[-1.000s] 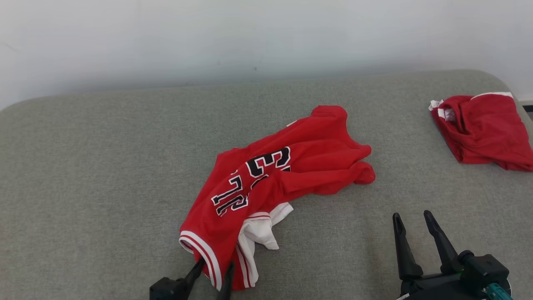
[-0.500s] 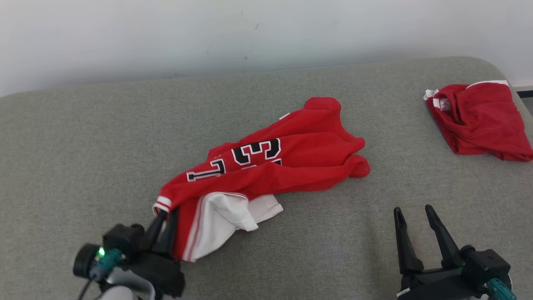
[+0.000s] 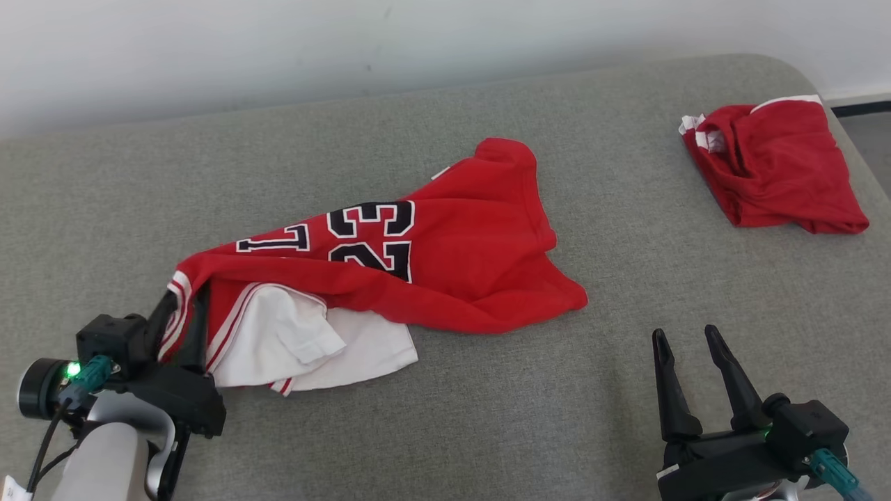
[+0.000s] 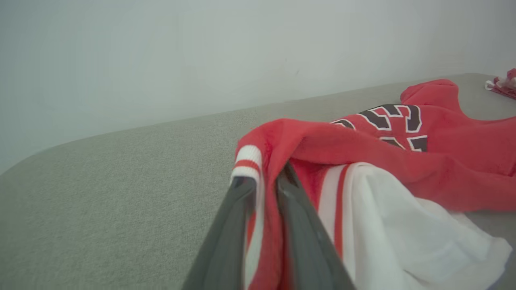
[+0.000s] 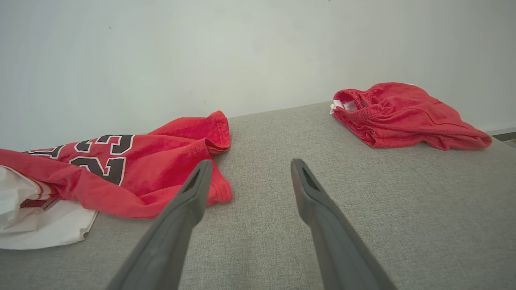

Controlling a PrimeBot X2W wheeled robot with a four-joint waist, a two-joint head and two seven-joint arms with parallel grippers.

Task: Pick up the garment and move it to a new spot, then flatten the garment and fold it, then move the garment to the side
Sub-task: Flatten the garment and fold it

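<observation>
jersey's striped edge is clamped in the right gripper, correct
No. It is the left gripper that clamps the striped edge of the jersey, as the left wrist view shows; the right gripper stands open, off the cloth.

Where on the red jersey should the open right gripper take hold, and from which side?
Likely the jersey, at its pointed corner nearest the right gripper, approached low from the robot's right: that corner juts out thin and free on the cushion, opposite where the left gripper pinches.

Red jersey, black 23, white underside showing, rumpled, stretched across grey cushion
</observation>
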